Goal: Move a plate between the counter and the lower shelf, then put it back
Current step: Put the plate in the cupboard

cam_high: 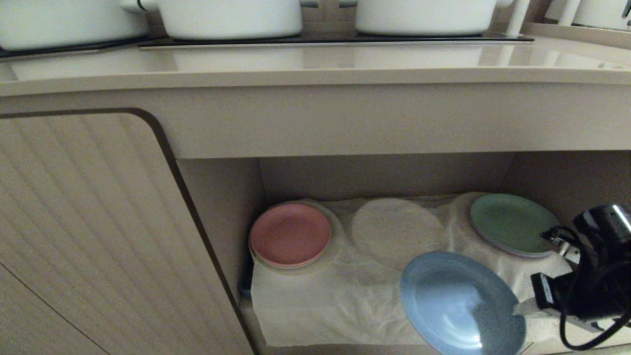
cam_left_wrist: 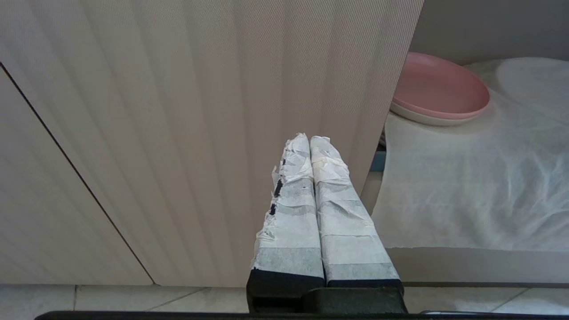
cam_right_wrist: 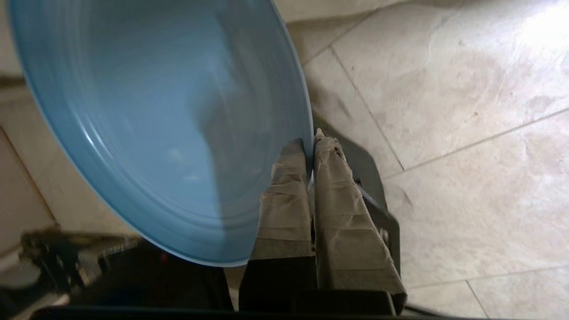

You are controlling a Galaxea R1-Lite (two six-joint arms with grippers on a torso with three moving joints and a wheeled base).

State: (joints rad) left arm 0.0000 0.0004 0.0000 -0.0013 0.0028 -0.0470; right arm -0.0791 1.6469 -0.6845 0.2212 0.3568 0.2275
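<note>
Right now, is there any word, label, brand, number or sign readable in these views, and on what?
None: no text can be read in any view.
The blue plate, pink plate, green plate, pots, counter and cloth bear no print.
The taped fingers show no writing, just small black marks on the left gripper.

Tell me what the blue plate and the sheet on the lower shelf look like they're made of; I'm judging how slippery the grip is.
The blue plate looks like smooth plastic or melamine, semi-gloss: soft highlights, faint moulded rings, thin rim pinched by the right gripper. The sheet looks like thin white non-woven or paper-like cloth, matte: it wrinkles and drapes over round humps.
</note>
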